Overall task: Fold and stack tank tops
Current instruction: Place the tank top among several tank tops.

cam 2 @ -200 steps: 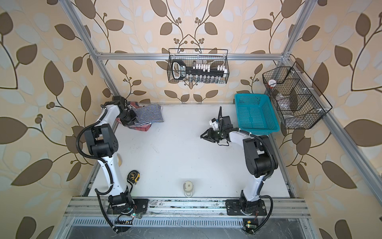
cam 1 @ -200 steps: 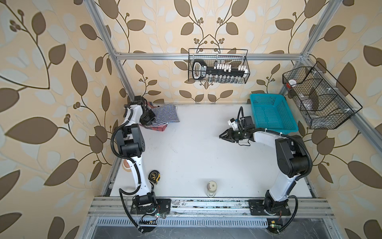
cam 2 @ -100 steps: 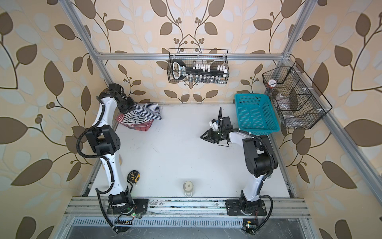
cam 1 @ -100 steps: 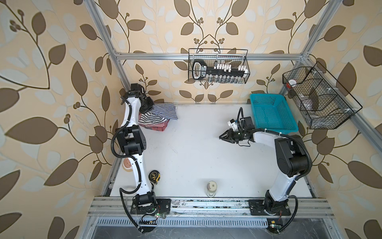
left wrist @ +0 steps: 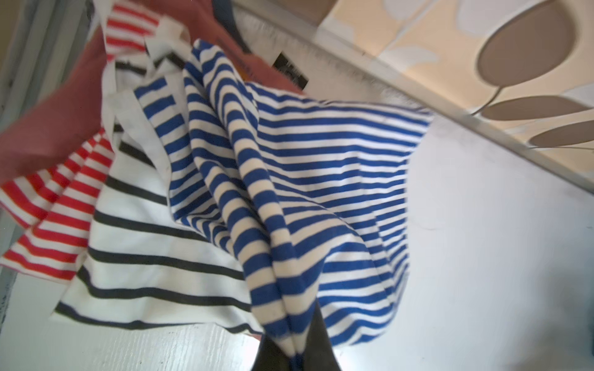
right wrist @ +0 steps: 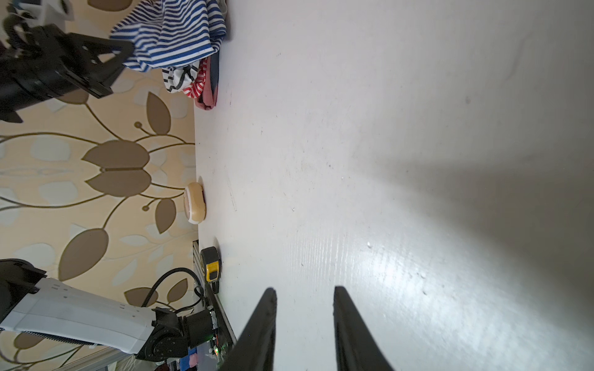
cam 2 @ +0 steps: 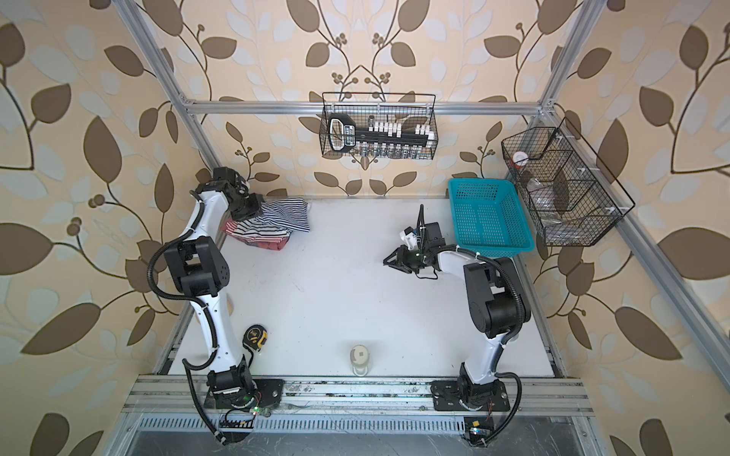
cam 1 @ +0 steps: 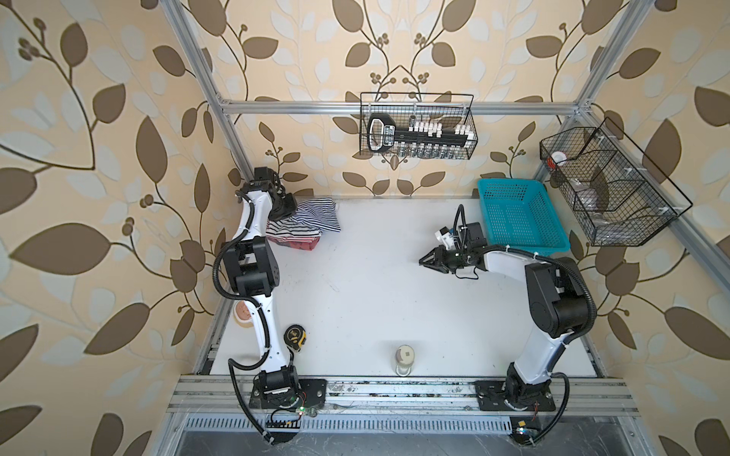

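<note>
Tank tops are lying heaped across the table from the basket. Left jaws are clamping bunched edge of navy top; cloth looking limp, light. Right jaws are standing apart, empty.

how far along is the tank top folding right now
Done: nothing looks neatly folded yet; the black-striped top and red-striped top lie rumpled in a pile at the far corner of the table. In hand: the left pincer is shut on the navy-striped top, held above that pile. The right pincer is open and empty. Left: fold and stack all three.
</note>
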Controlling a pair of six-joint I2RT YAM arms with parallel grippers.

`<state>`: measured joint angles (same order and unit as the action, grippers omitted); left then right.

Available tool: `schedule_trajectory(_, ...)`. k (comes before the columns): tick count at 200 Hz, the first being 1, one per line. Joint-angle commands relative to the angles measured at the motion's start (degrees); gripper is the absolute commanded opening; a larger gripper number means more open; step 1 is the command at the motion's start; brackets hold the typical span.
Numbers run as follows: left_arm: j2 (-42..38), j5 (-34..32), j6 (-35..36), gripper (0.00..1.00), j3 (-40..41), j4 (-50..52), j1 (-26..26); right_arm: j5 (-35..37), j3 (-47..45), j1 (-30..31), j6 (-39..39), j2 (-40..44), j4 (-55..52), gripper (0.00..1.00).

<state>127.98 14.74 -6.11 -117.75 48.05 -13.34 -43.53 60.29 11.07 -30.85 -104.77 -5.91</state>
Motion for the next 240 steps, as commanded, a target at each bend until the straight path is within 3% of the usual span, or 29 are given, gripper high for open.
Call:
schedule_trajectory(1, -4.47, -3.1, 3.91, 0.0, 4.95, -3.39, -1.22, -0.9, -0.38, -0.14, 0.44, -1.01, -0.27, 0.31)
schedule_trajectory(43, -6.06, -6.79, 2.33, 0.0, 12.69, -7.73, -3.97, -1.08, -0.27, -0.11, 0.93, -0.91, -0.97, 0.31)
schedule_trajectory(78, -4.93, -5.03, 1.35, 0.0, 11.72, -8.5, -4.07, -0.94, -0.36, 0.0, 0.94, -0.96, -0.94, 0.31)
schedule_trajectory(100, -3.18, -5.6, -0.03, 0.54, 10.02, -5.65, -4.06, -0.9, -0.4, 0.07, 0.96, -0.94, -0.94, 0.31)
schedule_trajectory(112, -3.68, -5.16, -1.23, 0.67, 10.67, -5.46, -4.06, -0.91, -0.2, 0.03, 0.97, -0.79, -1.1, 0.31)
schedule_trajectory(158, -13.94, -3.74, -7.32, 0.9, 15.73, -10.43, -4.06, -0.45, -0.12, 0.06, 1.27, 1.06, -1.98, 0.32)
schedule_trajectory(188, -19.77, -4.93, -9.61, 0.99, 15.16, -10.18, -4.06, 0.12, -0.65, -0.26, 2.01, 3.91, -3.13, 0.32)
schedule_trajectory(215, -25.16, -4.61, -11.89, 0.99, 16.36, -9.52, -3.98, 0.81, -2.62, -1.42, 2.91, 8.21, -3.45, 0.32)
schedule_trajectory(240, -34.4, -2.93, -11.81, 0.99, 26.79, -16.14, -2.59, 1.05, -5.62, -4.75, 6.38, 14.75, -4.44, 0.33)
